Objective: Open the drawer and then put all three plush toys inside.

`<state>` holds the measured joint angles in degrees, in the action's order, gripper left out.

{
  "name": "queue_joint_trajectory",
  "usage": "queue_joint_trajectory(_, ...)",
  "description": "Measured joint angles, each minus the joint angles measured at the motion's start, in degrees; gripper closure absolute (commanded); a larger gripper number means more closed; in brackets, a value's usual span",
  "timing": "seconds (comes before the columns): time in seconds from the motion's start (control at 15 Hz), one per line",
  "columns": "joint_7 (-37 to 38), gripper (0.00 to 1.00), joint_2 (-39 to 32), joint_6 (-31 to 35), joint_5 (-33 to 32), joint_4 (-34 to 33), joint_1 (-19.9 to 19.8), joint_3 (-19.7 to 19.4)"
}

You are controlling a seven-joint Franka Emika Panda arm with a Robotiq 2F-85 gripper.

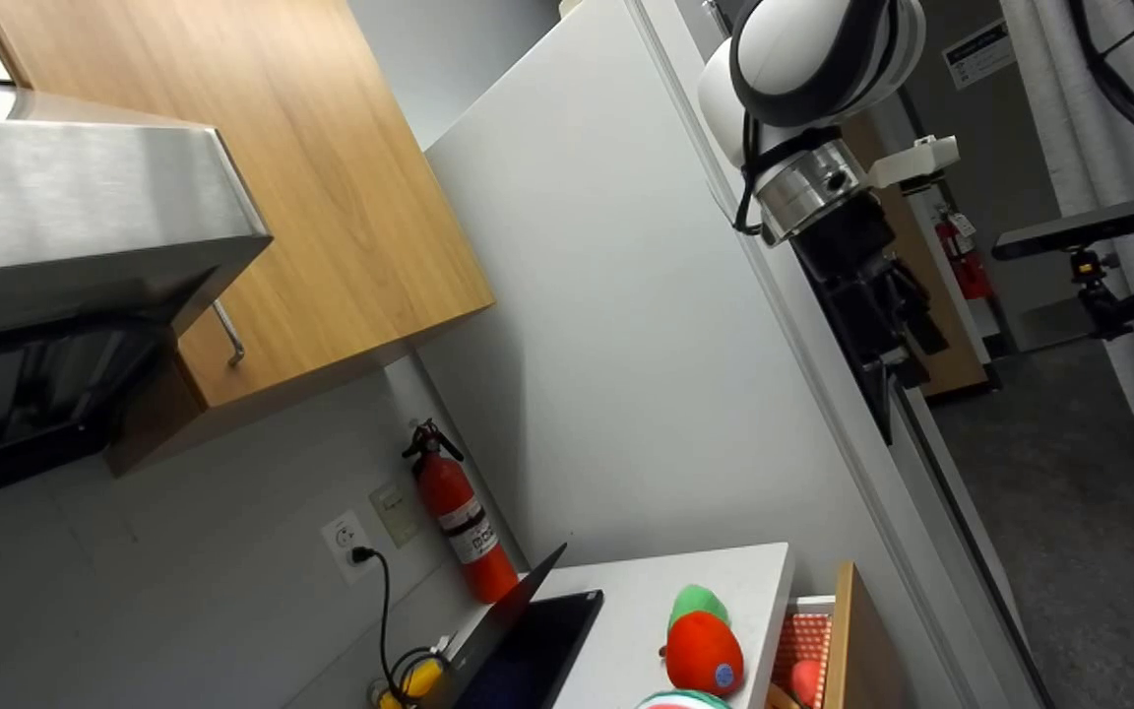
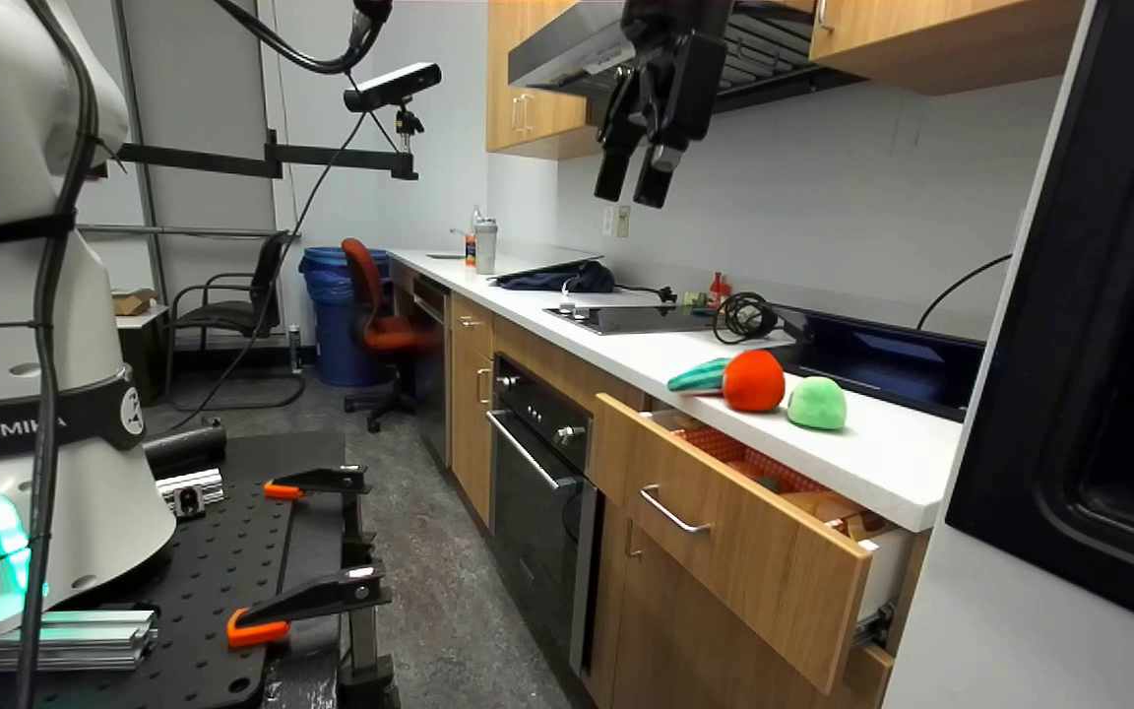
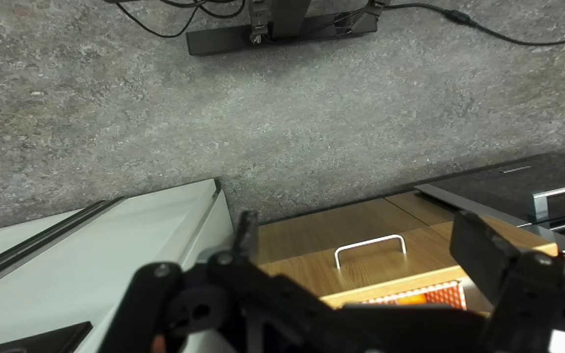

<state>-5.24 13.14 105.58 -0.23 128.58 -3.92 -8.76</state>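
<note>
The drawer [image 2: 754, 551] with a light-brown wooden front stands pulled out in all views; its front shows in the wrist view [image 3: 307, 269]. The red plush toy [image 2: 754, 380] and green plush toy [image 2: 816, 404] sit on the counter above it, also visible in an exterior view [image 1: 704, 654]. A green-striped, watermelon-like toy [image 2: 700, 377] lies beside the red one. A yellow-orange thing [image 3: 411, 299] shows inside the drawer, mostly hidden; I cannot tell whether it is plush. My gripper [image 2: 633, 182] is open and empty, high above the drawer, its fingers spread in the wrist view [image 3: 356, 245].
The drawer holds a red checkered liner [image 1: 803, 635] and several items, including a red round one [image 1: 805, 679]. A dark laptop-like object [image 1: 537, 640] lies on the counter [image 2: 882, 453]. A white panel [image 1: 646, 325], range hood [image 1: 85, 197] and cooktop [image 2: 636, 318] are nearby.
</note>
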Motion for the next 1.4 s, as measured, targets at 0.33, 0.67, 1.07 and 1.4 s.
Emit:
queue_joint_trajectory(0.33,0.0,0.00,-0.5,0.1,0.0,0.8,0.0,0.4)
queue_joint_trajectory(0.67,0.0,0.00,-3.1,0.2,-0.7,1.6,0.0,1.7)
queue_joint_trajectory(1.07,0.0,0.00,-8.1,3.6,-2.0,2.5,0.8,4.8)
queue_joint_trajectory(1.4,0.0,0.00,-12.2,11.2,-2.0,2.8,1.8,6.8)
